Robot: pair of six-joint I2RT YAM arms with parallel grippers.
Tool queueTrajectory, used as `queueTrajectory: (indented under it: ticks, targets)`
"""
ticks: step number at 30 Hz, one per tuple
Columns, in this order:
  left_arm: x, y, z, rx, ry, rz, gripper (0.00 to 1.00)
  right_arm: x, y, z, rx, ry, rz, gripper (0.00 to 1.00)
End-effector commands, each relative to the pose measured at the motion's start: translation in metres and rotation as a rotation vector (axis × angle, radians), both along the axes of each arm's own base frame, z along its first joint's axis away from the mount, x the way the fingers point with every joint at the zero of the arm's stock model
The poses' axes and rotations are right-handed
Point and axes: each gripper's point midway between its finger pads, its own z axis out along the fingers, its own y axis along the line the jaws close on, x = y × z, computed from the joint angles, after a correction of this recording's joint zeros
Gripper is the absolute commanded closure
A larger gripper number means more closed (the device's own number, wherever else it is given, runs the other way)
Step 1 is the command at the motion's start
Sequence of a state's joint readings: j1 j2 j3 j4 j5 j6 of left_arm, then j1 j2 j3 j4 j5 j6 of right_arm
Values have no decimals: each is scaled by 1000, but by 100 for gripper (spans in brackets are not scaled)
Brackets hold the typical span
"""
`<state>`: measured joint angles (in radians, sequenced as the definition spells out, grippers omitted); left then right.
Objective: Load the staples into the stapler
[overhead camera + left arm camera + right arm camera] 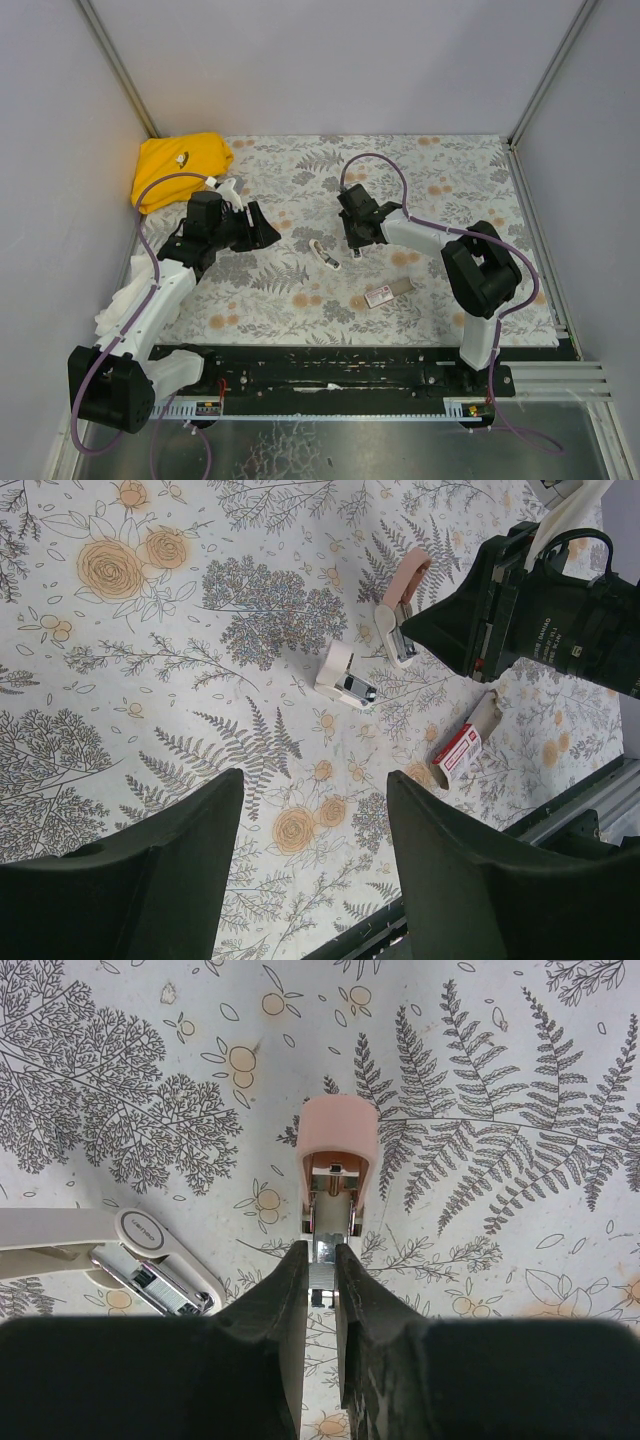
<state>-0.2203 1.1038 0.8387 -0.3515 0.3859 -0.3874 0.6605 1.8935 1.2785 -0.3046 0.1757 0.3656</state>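
The stapler lies opened out on the flowered cloth. Its pink part (338,1145) points away from my right gripper (320,1252), with the metal channel (332,1215) facing up. The white part (140,1250) with dark metal lies just to the left, also seen as the white part (338,672) in the left wrist view. My right gripper (352,245) is shut on a short silvery strip of staples (322,1276), held at the channel's near end. My left gripper (315,780) hangs open over bare cloth, well left of the stapler (325,252), holding nothing.
The red-and-white staples box (380,296) lies near the right arm with its tray slid partly out. A yellow cloth (180,168) sits at the back left. A crumpled white cloth (115,320) lies by the left arm. A metal rail (350,365) runs along the near edge.
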Motion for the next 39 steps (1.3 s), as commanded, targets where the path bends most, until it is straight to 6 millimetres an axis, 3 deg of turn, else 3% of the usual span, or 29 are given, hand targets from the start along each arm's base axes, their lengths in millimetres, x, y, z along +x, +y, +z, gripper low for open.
queueTrajectory:
  ticks: [1,39]
  targets:
    - [6,-2,10,-29,-51,-4,42,5,0,4,-21,-38,-6,80]
    - [7,-1,9,-41,-44,-6,42,-9,-11,-20,-76,-28,90,81]
